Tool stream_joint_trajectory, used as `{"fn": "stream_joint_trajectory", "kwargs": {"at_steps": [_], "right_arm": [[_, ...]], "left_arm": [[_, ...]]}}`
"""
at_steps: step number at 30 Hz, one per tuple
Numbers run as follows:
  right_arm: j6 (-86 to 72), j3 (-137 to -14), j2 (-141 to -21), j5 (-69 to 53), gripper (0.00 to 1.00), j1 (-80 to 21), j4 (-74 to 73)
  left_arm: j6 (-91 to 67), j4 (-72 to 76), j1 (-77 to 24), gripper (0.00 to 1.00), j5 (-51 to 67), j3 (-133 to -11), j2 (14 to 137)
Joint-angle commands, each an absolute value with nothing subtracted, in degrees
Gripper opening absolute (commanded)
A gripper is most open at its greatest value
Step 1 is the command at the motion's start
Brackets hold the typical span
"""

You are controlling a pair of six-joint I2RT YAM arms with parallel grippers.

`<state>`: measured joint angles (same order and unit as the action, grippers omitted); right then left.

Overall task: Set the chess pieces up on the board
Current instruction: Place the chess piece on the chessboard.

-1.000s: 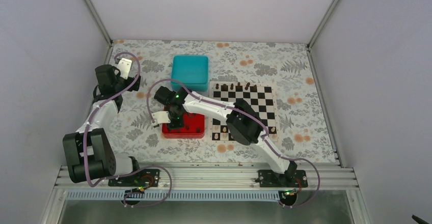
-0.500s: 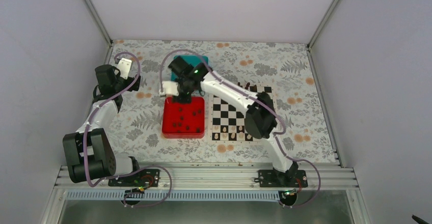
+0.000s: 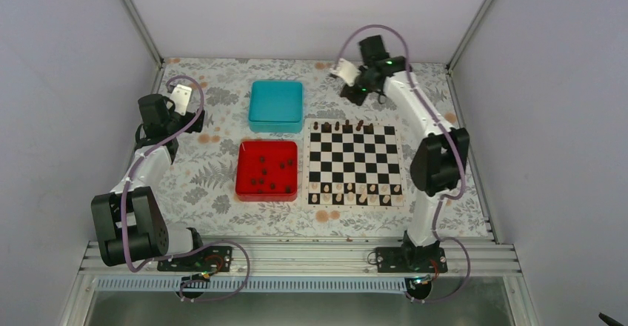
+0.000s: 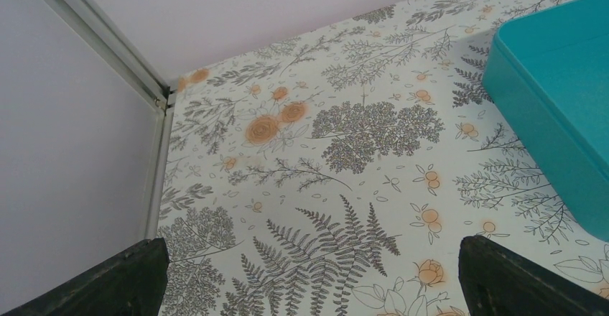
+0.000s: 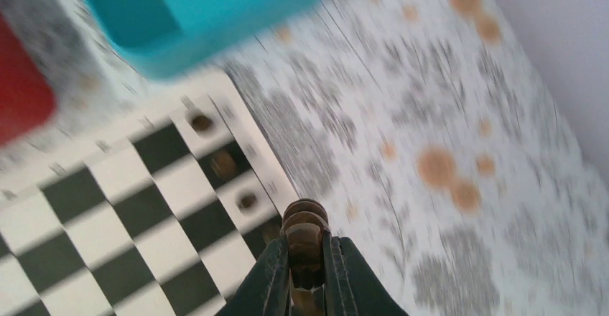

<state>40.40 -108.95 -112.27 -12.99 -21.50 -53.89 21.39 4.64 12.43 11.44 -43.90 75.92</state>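
While the right gripper (image 5: 305, 251) pinches one dark chess piece (image 5: 304, 224) between nearly closed fingers (image 5: 267, 273), it hangs over the far strip of the table (image 3: 207, 193), at 12 o'clock from the board (image 3: 354, 164). A few dark pieces (image 3: 338, 127) stand along the board's far row; pale pieces (image 3: 348, 190) stand in its near rows. At 9 o'clock from the board lies the red tray (image 3: 239, 172), with loose pieces (image 3: 281, 165) of the dark set inside. The teal box (image 3: 276, 105) sits at 12 o'clock from the tray. The left gripper (image 4: 310, 266), spread fully and holding nothing, hovers over the floral table cover at 9 o'clock from the teal box.
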Motion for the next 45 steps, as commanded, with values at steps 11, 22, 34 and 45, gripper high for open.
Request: {"fn": "stream_joint_trajectory", "kwargs": {"at_steps": [11,22,34,45], "right_arm": [[40.3,-88.7,-109.9,-11.9,0.05,-5.2,-45.3],[41.0,-85.1,-111.8,-10.6,0.06,-2.1,-43.7],[41.1,-82.6,-114.9,-11.8,0.06,-0.7,-40.9],[40.9,-83.8,-116.9,-12.2,0.07,-0.7,-40.9]], "left_arm": [[20.4,5.1,12.7,1.00,13.0,-44.1,75.1],[20.4,5.1,12.7,1.00,12.9,-44.2,75.3],[20.4,4.8,12.7,1.00,12.8,-44.2,75.4],[20.4,5.1,12.7,1.00,12.8,-44.0,75.4]]}}
